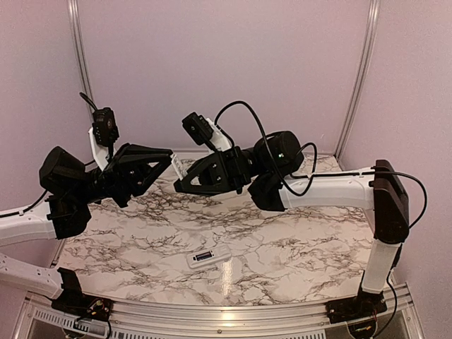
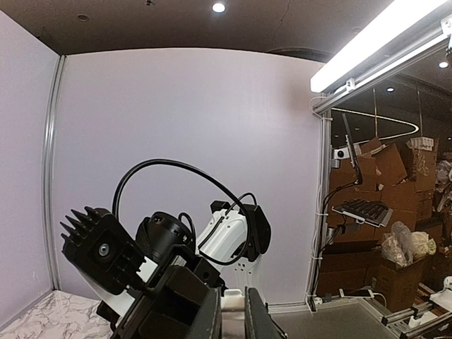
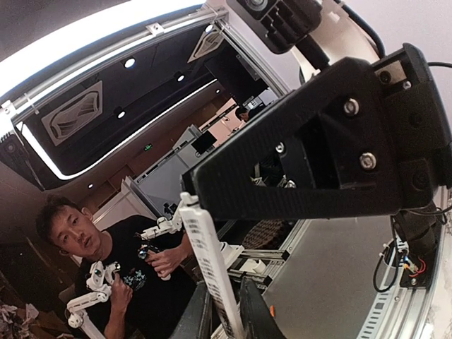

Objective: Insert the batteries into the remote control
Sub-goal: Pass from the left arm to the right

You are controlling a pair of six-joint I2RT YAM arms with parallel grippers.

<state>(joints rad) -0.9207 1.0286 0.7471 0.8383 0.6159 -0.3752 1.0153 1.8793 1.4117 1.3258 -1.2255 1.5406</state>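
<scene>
Item: remote control (image 1: 209, 258). Lies flat on the marble worktop (image 1: 296, 247) near its front edge, well apart from both raised arms. We see no batteries.

Right pincer (image 3: 224, 300): closed against a white ribbed strip (image 3: 205, 261), which we cannot identify.

Left pincer (image 2: 233, 314): closed, tip meeting the strip's far end; grip unclear.

Step, in our judgement: preparation, loading not begun. Next: open the left pincer, leaving the strip in the right.
</scene>
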